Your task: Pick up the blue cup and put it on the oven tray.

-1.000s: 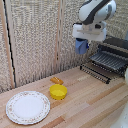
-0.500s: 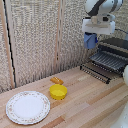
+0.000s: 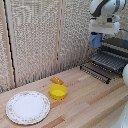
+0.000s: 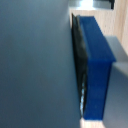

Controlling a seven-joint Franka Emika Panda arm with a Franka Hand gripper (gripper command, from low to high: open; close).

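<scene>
— So, where's the cup (image 3: 96, 40)?
— High above the rack's (image 3: 107, 61) dark parallel bars, smooth blue plastic clamped in the gripper (image 3: 98, 36).
— And the wrist view?
— Blurred blue up close, with a gripper finger and some table. Outside shows a wooden table (image 3: 95, 100), round yellow bowl (image 3: 58, 91) and patterned plate (image 3: 28, 106).
</scene>
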